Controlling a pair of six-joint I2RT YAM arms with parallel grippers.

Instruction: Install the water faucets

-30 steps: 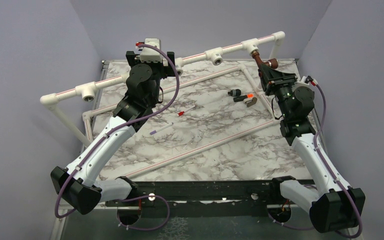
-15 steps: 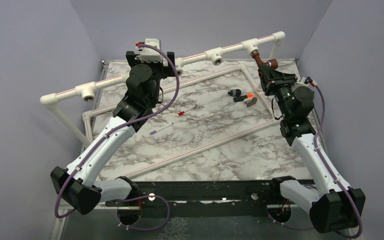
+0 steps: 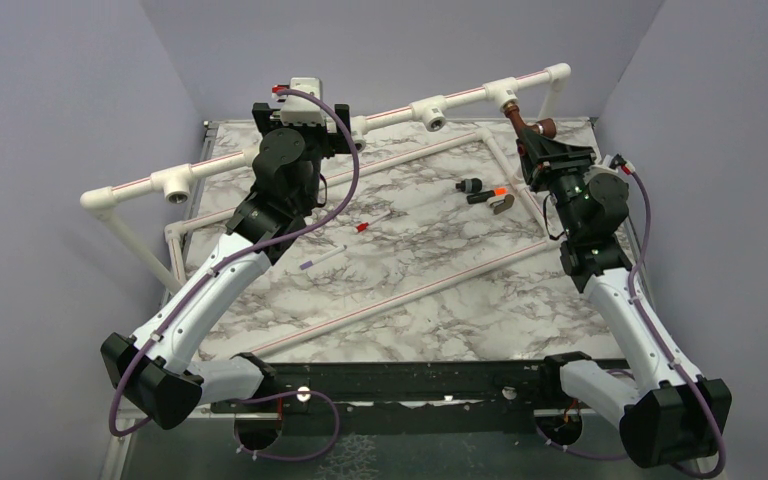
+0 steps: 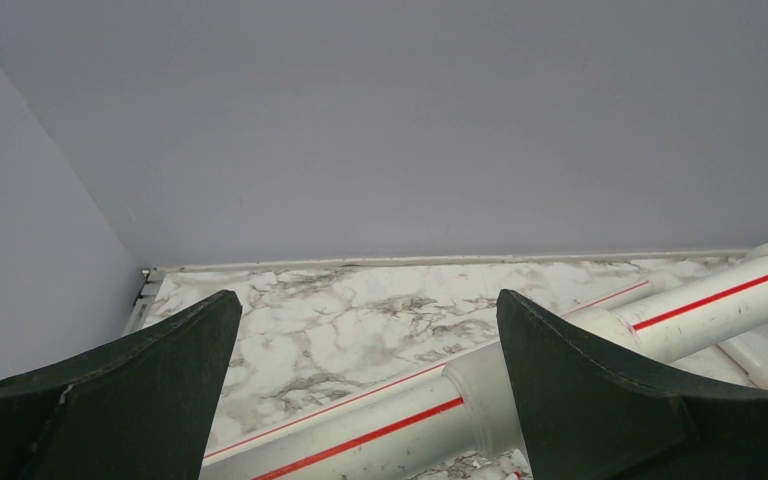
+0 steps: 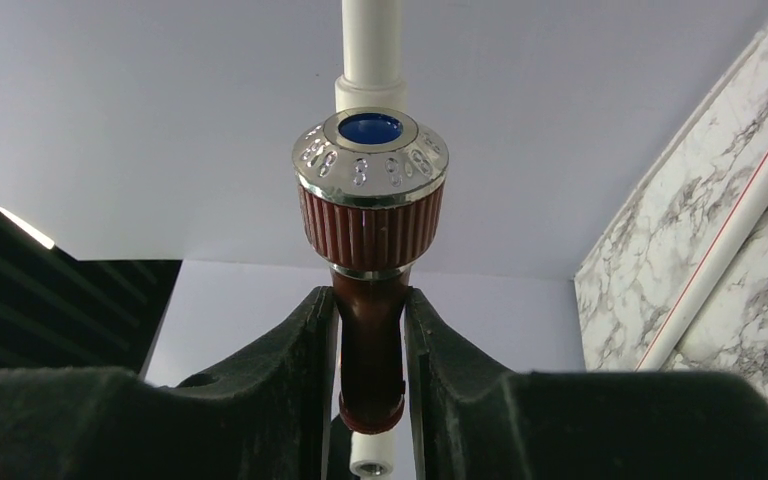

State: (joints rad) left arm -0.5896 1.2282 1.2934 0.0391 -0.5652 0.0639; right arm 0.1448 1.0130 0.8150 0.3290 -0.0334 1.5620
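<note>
A reddish-brown water faucet [image 3: 526, 127] with a ribbed knob and silvery round cap [image 5: 370, 150] sits at the right tee fitting [image 3: 503, 94] of the raised white pipe. My right gripper [image 3: 532, 142] is opening around the faucet's body [image 5: 370, 345], the fingers loosely straddling it. My left gripper [image 3: 345, 135] is open and empty at the pipe's middle; in the left wrist view its fingers [image 4: 580, 385] straddle the white pipe with a red stripe [image 4: 400, 425].
The white pipe frame [image 3: 290, 143] runs along the back with open tees at the left [image 3: 175, 184] and middle [image 3: 430, 110]. Small black parts [image 3: 472, 187] and a grey bracket [image 3: 503, 206] lie on the marble table, plus thin sticks [image 3: 320, 259].
</note>
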